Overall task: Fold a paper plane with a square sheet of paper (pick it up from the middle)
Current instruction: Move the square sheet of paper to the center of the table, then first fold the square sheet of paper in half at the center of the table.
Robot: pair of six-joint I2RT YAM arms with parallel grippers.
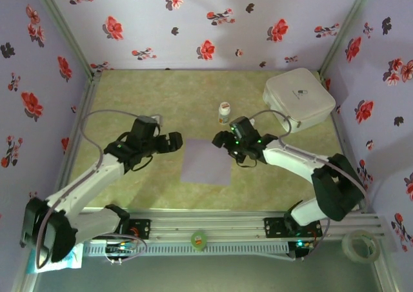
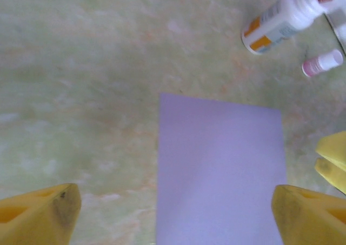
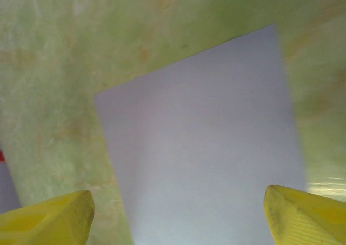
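Square sheet of paper (image 1: 206, 162) is laid flat on desk (image 1: 129, 92); left gripper (image 1: 175, 141) & right gripper (image 1: 218, 141) are held wide flanking it, prob. for mid pickup.

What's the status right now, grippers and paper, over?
Left gripper open, empty. Right gripper open, empty. Square sheet of paper flat, unfolded, a gripper at each far corner. Small white bottle stands beyond it, not in the way.

Flowered lilac walls (image 1: 193, 21), mottled green tabletop (image 1: 161, 92)
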